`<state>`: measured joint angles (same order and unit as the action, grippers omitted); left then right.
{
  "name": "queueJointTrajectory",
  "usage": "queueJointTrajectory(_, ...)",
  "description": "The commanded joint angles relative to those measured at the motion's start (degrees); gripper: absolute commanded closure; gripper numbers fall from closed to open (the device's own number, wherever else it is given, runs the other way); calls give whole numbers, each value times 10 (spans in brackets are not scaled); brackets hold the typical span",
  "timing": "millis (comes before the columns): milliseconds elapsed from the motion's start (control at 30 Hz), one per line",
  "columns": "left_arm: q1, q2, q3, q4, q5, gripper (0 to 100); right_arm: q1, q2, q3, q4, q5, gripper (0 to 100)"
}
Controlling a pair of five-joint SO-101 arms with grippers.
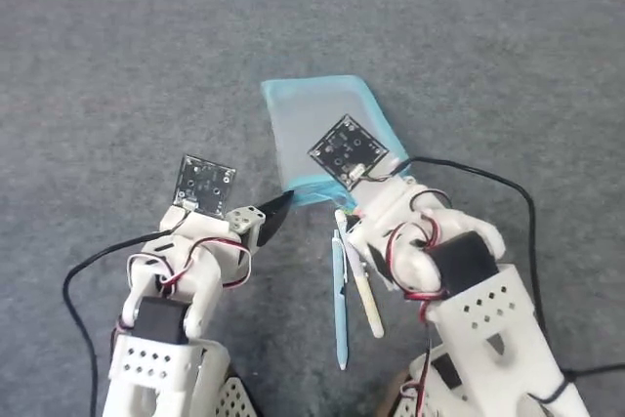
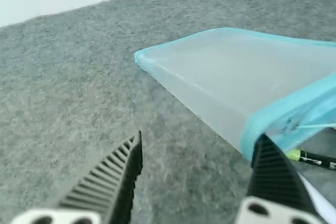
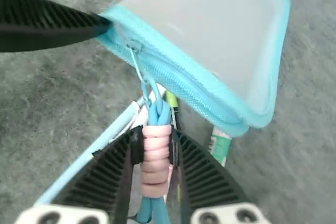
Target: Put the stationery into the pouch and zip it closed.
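Pouch: pale blue, see-through pouch (image 1: 327, 129), lying flat on the grey carpet (image 1: 117, 85) in the middle of the scene, just beyond both arms; zip edge turned toward the near side.

Zip: slider (image 3: 134, 45) sitting at the left end of the zip edge, a thin blue cord running from it to a pink beaded zip pull (image 3: 156, 156); open or closed along its length, cannot tell.

Right gripper: right gripper (image 3: 156, 135) at the pouch's near edge, jaws clenched on the zip pull, cord taut up to the slider.

Left gripper: left gripper (image 2: 199, 140) at the pouch's near-left corner, jaws spread wide and grasping nothing; one black finger (image 2: 273, 177) with its tip against that corner, the other over bare carpet to the left.

Stationery: all outside the pouch, on the carpet between the two arms. Blue pen (image 1: 340, 305) lying near-to-far, far end close to the zip edge. Cream pen (image 1: 368, 298) just right of it, slightly angled, far end just left of the right gripper. Green-and-black pen (image 2: 315, 158) by the pouch's near edge, mostly hidden.
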<state>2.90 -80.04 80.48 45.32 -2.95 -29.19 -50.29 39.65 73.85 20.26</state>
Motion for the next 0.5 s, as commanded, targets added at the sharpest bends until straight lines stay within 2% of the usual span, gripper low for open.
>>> queueJointTrajectory(0, -11, 12, -5, -22, -8, 694, 36, -26, -5, 15, 17, 993)
queueJointTrajectory(300, -4, 8, -5, -17, -10, 694, 22, -25, -19, 16, 12, 993)
queueJointTrajectory(467, 35, 6, -51, 59, -10, 692, -29, 51, -107, 21, -16, 993)
